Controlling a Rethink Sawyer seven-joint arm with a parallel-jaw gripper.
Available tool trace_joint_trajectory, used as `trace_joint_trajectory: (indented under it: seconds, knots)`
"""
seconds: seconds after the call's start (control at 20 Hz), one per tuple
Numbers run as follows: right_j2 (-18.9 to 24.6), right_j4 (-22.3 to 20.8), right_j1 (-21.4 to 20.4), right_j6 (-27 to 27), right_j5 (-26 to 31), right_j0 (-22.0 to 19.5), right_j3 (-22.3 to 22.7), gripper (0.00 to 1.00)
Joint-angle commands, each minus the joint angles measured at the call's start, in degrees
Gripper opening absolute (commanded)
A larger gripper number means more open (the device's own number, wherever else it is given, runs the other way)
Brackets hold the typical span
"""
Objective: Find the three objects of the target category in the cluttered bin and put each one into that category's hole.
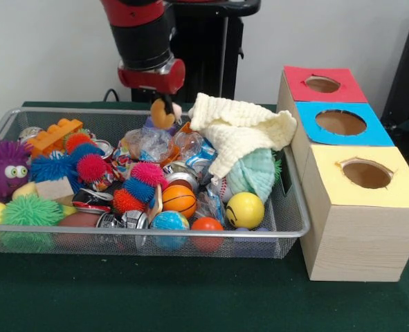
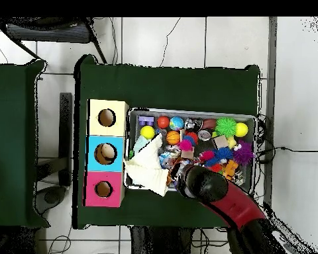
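Red-collared gripper (image 1: 163,113) hangs over the back of the wire bin (image 1: 287,207), pinching a small orange-tan toy (image 1: 161,116). Beside the bin sit the red (image 1: 322,84), blue (image 1: 340,122) and yellow holes (image 1: 366,174).

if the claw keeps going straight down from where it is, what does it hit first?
Likely the clear crinkled plastic wrap in the bin's back middle, just below the claw, which seems to hold a small orange-tan object. Depth is uncertain from the front view.

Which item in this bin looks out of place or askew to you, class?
The cream cloth is draped over the wire bin's right rim and spills toward the boxes, hiding items beneath it. Everything else lies inside the bin.
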Motion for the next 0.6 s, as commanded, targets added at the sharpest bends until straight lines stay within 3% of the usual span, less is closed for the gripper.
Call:
trace_joint_trajectory:
  seconds: [0.05, 0.35, 0.6]
  knots:
    - [5.7, 4.8, -3.3, 12.8, 4.9, 1.5, 8.0, 0.0]
    - [7.2, 8.7, -0.2, 13.5, 4.7, 2.4, 9.6, 0.0]
    - [9.4, 12.9, -0.4, 15.0, 4.7, 3.3, 12.7, 0.0]
